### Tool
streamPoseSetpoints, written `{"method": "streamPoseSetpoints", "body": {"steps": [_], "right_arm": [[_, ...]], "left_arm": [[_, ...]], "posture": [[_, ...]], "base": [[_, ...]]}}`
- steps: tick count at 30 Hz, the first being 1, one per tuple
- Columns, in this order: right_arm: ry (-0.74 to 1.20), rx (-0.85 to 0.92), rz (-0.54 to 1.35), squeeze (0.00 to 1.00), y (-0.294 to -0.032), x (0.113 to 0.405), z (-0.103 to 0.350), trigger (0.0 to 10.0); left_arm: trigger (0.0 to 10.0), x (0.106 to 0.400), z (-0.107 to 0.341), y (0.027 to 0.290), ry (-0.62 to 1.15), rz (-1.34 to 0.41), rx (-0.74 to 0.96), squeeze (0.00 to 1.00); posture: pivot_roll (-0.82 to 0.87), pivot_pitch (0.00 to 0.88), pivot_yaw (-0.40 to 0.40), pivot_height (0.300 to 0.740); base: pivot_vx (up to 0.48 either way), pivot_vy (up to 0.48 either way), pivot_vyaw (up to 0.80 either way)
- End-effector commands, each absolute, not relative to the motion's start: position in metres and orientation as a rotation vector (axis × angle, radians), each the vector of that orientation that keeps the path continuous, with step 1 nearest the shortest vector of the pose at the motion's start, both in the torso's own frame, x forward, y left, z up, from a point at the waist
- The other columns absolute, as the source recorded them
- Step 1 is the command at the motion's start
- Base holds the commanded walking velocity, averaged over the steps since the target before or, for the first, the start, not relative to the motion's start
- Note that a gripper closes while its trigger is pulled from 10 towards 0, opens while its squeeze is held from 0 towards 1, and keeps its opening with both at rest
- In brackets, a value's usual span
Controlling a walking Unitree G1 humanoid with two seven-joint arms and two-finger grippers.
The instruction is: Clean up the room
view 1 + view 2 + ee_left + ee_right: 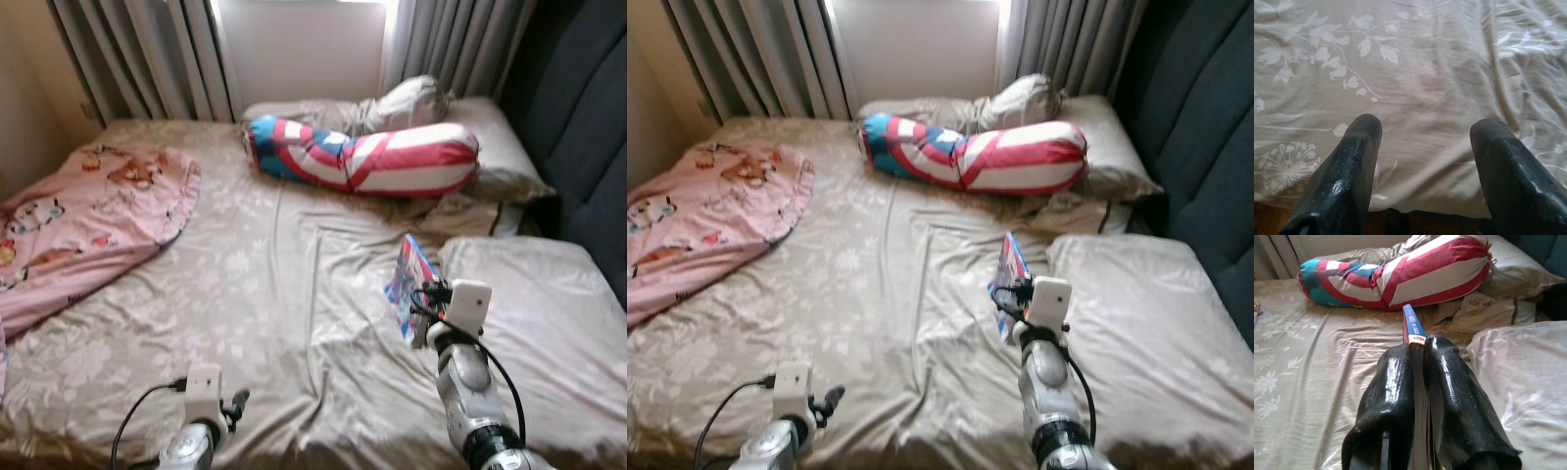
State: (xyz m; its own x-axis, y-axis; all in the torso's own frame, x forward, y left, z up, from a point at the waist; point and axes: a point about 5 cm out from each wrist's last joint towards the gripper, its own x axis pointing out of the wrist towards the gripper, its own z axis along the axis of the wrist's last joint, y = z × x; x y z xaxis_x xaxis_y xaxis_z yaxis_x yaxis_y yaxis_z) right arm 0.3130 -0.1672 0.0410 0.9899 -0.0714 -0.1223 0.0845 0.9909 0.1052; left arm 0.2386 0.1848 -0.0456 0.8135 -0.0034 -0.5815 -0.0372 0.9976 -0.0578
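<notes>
One item, a thin book (409, 286), is gripped edge-on above the bed (255, 304) by the right tool (1418, 350), the left tool (1425, 132) is held open, and the pink blanket (83, 220) is judged still untidied.

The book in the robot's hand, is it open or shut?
Shut. The book is pinched between the right gripper's two black fingers, its covers pressed together, held edge-up above the bed.

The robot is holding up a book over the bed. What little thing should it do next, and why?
Probably carry the book off the bed toward somewhere it belongs. The right pincer is already shut on it, holding it on edge above the sheet, so picking up looks done. The left pincer is open near the bed's edge, holding nothing.
</notes>
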Motion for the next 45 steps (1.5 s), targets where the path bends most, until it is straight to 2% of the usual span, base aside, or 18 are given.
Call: {"method": "streamPoseSetpoints", "body": {"steps": [1, 5, 45], "right_arm": [[0.081, 0.106, -0.065, 0.0, -0.165, 0.319, 0.05, 10.0], [0.071, 0.105, -0.065, 0.0, -0.165, 0.319, 0.051, 10.0], [0.057, 0.128, 0.005, 0.0, -0.155, 0.318, 0.051, 10.0]], "left_arm": [[10.0, 0.235, -0.048, 0.186, 0.636, 0.01, -0.058, 0.0], [10.0, 0.235, -0.048, 0.186, 0.638, 0.012, -0.057, 0.0], [10.0, 0.236, -0.047, 0.188, 0.626, 0.02, -0.053, 0.0]], "posture": [[-0.1, 0.0, -0.014, 0.74], [-0.1, 0.0, -0.015, 0.74], [-0.1, 0.0, -0.012, 0.74]], "base": [[0.3, 0.0, -0.78], [0.302, 0.0, -0.62], [0.007, 0.0, 0.0]]}}
